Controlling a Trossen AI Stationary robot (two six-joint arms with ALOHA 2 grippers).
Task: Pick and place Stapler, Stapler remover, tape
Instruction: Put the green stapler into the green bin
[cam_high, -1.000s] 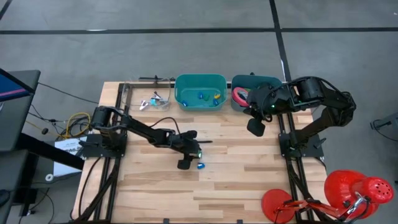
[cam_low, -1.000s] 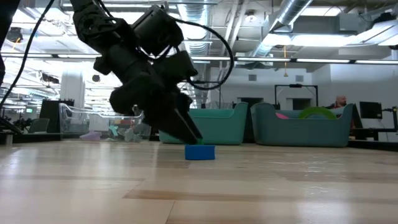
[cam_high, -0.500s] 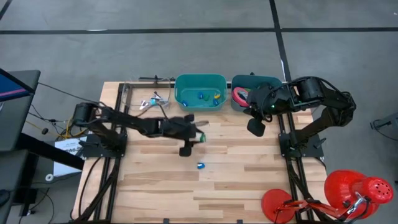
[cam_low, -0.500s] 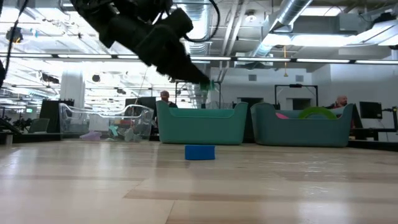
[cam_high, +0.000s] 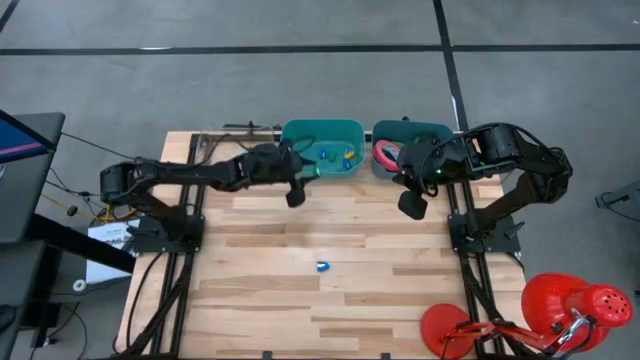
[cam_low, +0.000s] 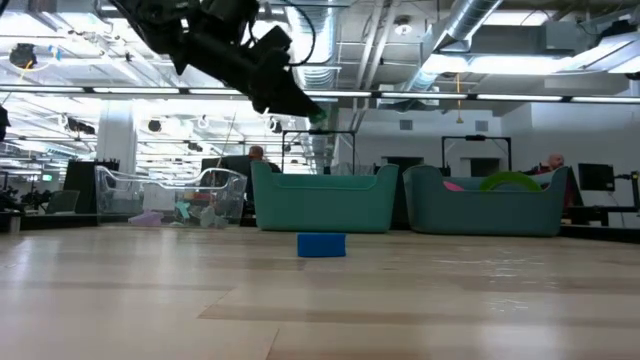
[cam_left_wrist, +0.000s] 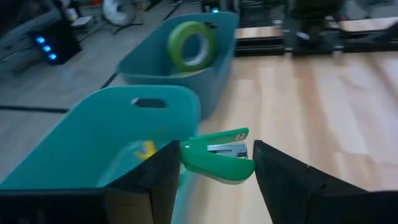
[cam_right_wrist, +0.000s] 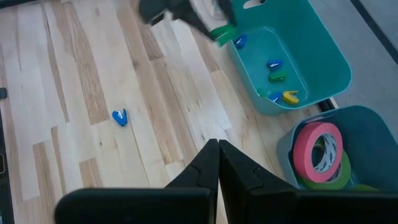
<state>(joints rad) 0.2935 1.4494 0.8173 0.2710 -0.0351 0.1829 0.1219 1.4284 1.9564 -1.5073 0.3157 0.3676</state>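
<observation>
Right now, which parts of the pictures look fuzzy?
Left wrist view: the green stapler in the left tool is fairly sharp, but the teal bin is soft. Low view: the tip of the moving left tool is soft-edged. High view: sharp, evenly lit.

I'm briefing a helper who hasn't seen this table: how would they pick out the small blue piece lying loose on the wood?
Start from the light wooden tabletop and its two teal plastic bins along the far edge. Move from the left bin toward the near edge, to mid-table: the small blue stapler remover lies there. It is the only small coloured piece on bare wood; the others sit inside that bin.
</observation>
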